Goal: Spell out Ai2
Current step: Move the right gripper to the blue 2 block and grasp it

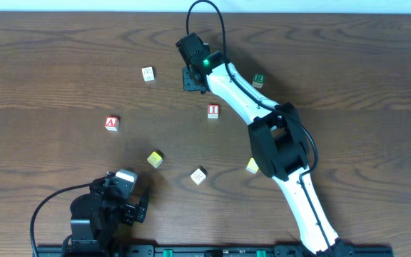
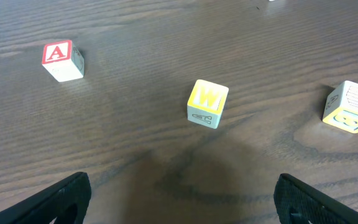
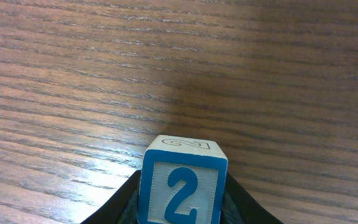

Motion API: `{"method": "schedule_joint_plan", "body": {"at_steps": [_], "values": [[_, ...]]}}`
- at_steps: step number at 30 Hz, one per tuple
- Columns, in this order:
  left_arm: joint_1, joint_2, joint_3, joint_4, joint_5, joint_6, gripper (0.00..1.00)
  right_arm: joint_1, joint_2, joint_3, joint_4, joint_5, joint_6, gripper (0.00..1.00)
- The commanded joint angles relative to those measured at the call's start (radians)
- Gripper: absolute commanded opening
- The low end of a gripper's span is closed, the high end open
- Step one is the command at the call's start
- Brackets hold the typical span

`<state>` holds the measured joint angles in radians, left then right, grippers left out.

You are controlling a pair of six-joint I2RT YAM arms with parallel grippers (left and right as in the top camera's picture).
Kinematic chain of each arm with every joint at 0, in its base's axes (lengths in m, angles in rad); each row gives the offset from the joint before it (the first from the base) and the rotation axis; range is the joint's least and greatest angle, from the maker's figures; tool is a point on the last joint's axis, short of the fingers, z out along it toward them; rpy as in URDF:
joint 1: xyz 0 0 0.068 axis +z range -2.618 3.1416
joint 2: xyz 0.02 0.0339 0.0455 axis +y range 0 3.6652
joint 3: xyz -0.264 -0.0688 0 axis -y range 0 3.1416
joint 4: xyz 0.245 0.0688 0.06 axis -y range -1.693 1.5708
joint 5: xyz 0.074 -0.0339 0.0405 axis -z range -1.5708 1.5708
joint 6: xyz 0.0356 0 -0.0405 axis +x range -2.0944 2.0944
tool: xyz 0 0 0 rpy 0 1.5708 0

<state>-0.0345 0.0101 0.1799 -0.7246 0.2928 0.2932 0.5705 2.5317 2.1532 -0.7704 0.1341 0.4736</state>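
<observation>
Between the clamped fingers of the right gripper (image 1: 193, 78): small wooden cube with a blue "2" (image 3: 184, 190). Wooden cube with a red "I" (image 1: 213, 111) sits near, base-side and slightly right; red "A" cube (image 1: 111, 123) farther left. My read: drop spot is right of I. Left gripper (image 2: 182, 202) spread wide, nearer A.

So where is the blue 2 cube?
The blue 2 cube is in the right gripper (right wrist view); overhead, that gripper is just beyond the red I cube.

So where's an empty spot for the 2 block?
Bare wood lies between the A cube and the I cube, and left of the A cube. It's crowded in front, around the yellow cube and pale cube.
</observation>
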Motion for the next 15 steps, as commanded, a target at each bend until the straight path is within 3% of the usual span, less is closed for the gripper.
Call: {"method": "schedule_joint_plan", "body": {"at_steps": [1,11,15], "values": [[0.004,-0.006,-0.008,-0.001,0.014,0.018,0.95,-0.008,0.007,0.008,-0.001,0.021,0.003,0.3],[0.004,-0.006,-0.008,-0.001,0.014,0.018,0.95,-0.008,-0.003,0.018,-0.004,0.029,-0.045,0.27],[0.004,-0.006,-0.008,-0.001,0.014,0.017,0.95,-0.008,-0.036,0.105,-0.087,0.055,-0.085,0.25]]}}
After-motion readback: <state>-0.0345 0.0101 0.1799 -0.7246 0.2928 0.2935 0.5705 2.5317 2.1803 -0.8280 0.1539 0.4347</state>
